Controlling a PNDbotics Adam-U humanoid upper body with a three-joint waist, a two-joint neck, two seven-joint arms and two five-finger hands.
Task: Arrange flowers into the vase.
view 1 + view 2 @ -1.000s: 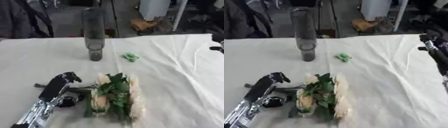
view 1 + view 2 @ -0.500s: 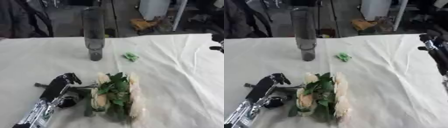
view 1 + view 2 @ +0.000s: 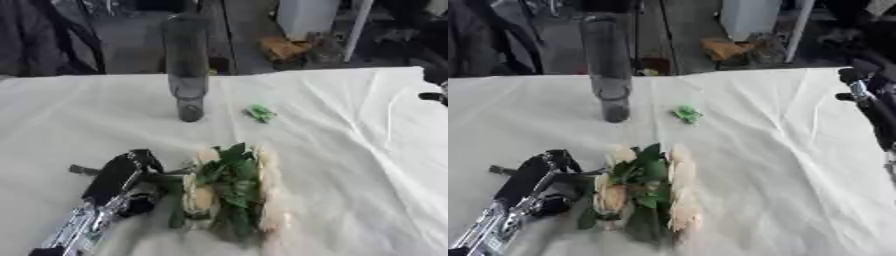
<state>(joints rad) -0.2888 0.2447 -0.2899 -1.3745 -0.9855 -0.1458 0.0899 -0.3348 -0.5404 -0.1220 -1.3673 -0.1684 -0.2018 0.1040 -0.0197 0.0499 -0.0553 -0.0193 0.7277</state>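
A tall dark glass vase (image 3: 186,70) stands upright at the back of the white cloth. A bunch of cream flowers with green leaves (image 3: 229,192) lies flat near the front middle. My left hand (image 3: 122,175) rests on the cloth just left of the bunch, with its fingers curled toward the stems; whether they hold a stem is hidden. My right hand (image 3: 863,82) shows at the right edge, raised off the table, and its fingers are not readable.
A small green leaf scrap (image 3: 260,113) lies on the cloth right of the vase. The white tablecloth (image 3: 350,150) is creased. Behind the table stand a dark chair, a white cabinet and a brown box on the floor.
The left hand has drawn slightly nearer the flower bunch. The vase, leaf scrap and right arm have not moved.
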